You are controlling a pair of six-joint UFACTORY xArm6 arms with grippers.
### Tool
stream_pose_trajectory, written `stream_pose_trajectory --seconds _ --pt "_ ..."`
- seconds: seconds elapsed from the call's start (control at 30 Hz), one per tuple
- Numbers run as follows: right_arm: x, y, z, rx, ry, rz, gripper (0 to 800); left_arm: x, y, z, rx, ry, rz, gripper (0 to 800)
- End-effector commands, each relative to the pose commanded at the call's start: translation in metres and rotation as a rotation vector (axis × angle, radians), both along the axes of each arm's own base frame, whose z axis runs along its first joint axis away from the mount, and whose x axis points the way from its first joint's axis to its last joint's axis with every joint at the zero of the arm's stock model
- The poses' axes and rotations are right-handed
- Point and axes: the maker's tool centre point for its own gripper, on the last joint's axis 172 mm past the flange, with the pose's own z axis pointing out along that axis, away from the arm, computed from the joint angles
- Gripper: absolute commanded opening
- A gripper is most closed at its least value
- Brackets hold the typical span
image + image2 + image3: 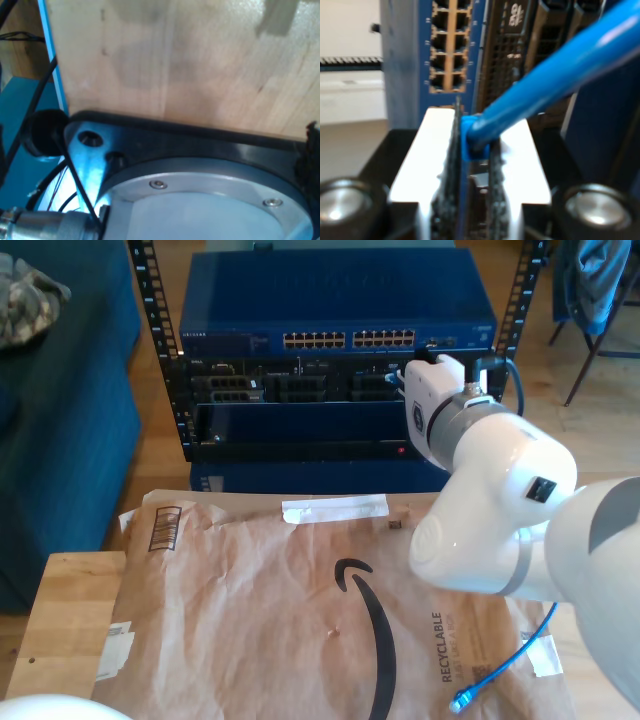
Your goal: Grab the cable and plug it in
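Landmark: blue network switch (pixel 340 305), top unit of the rack (pixel 150 300), two blocks of ports on its front.

Item 1, my second gripper (pixel 470 145): jaws drawn narrow, pinching the cable (pixel 560 70) between the ribbed fingers (pixel 451 165). In the second wrist view it sits in front of the switch's (pixel 407 60) port block (pixel 449 47), the ports a little beyond the fingertips and not touched; contact with the plug cannot be told, the plug being hidden between the fingers. In the exterior view the white arm (pixel 490 490) reaches to the rack face just below the switch, toward the switch's end at the exterior view's right.

Item 2, the cable: bright blue, thin. One end held at the jaws before the switch; the other end (pixel 500 670) lies loose on the brown paper mailer (pixel 300 610), well apart from the switch, its clear plug (pixel 460 702) resting on the paper.

Item 3, my first gripper: jaws open. The first wrist view looks on a wooden surface (pixel 175 60) and a black mounting plate (pixel 200 140) with a metal disc (pixel 215 200).

Item 4, the mailer: spread over the wooden table (pixel 60 610) in front of the rack, below the switch
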Motion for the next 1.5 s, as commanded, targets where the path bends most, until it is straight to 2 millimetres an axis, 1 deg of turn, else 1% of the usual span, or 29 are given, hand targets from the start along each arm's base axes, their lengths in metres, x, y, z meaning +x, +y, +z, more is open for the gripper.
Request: stream_pose_trajectory --seconds 0.07,0.17,0.2,0.27,0.33,0.43,0.47,0.53,0.67,0.7,0.8,0.9,0.97,1.03,1.27,1.4,1.5 --pt "-0.001 0.008 0.001 -0.004 -0.056 -0.009 1 0.0 0.0 0.0 0.0 0.0 0.0 800" --pt "0.0 0.009 -0.005 0.013 -0.054 -0.018 1 0.0 0.0 0.0 0.0 0.0 0.0 800" --pt "0.002 0.008 -0.008 0.016 -0.059 -0.025 1 0.0 0.0 0.0 0.0 0.0 0.0 800" --pt "0.006 0.006 -0.008 0.025 -0.099 -0.049 1 0.0 0.0 0.0 0.0 0.0 0.0 800" --pt "0.008 0.004 -0.008 0.043 -0.136 -0.069 1 0.0 0.0 0.0 0.0 0.0 0.0 800" --pt "0.01 0.004 -0.013 0.043 -0.154 -0.08 1 0.0 0.0 0.0 0.0 0.0 0.0 800" --pt "0.011 0.003 -0.013 0.043 -0.166 -0.086 1 0.0 0.0 0.0 0.0 0.0 0.0 800" --pt "0.01 0.006 0.0 0.044 -0.226 -0.093 1 0.0 0.0 0.0 0.0 0.0 0.0 800" --pt "0.009 0.008 -0.005 0.03 -0.253 -0.097 1 0.0 0.0 0.0 0.0 0.0 0.0 800" --pt "0.011 0.009 -0.007 0.029 -0.258 -0.099 1 0.0 0.0 0.0 0.0 0.0 0.0 800" --pt "0.017 0.008 0.001 0.027 -0.309 -0.115 1 0.0 0.0 0.0 0.0 0.0 0.0 800" --pt "0.024 0.009 -0.001 0.026 -0.33 -0.124 1 0.0 0.0 0.0 0.0 0.0 0.0 800" --pt "0.03 0.005 -0.006 0.023 -0.327 -0.135 1 0.0 0.0 0.0 0.0 0.0 0.0 800" --pt "0.032 -0.001 -0.006 0.019 -0.334 -0.147 1 0.0 0.0 0.0 0.0 0.0 0.0 800" --pt "0.03 -0.021 -0.019 0.015 -0.319 -0.215 1 0.0 0.0 0.0 0.0 0.0 0.0 800" --pt "0.032 -0.034 -0.017 0.031 -0.319 -0.271 1 0.0 0.0 0.0 0.0 0.0 0.0 800" --pt "0.034 -0.036 -0.02 0.033 -0.318 -0.286 1 0.0 0.0 0.0 0.0 0.0 0.0 800"
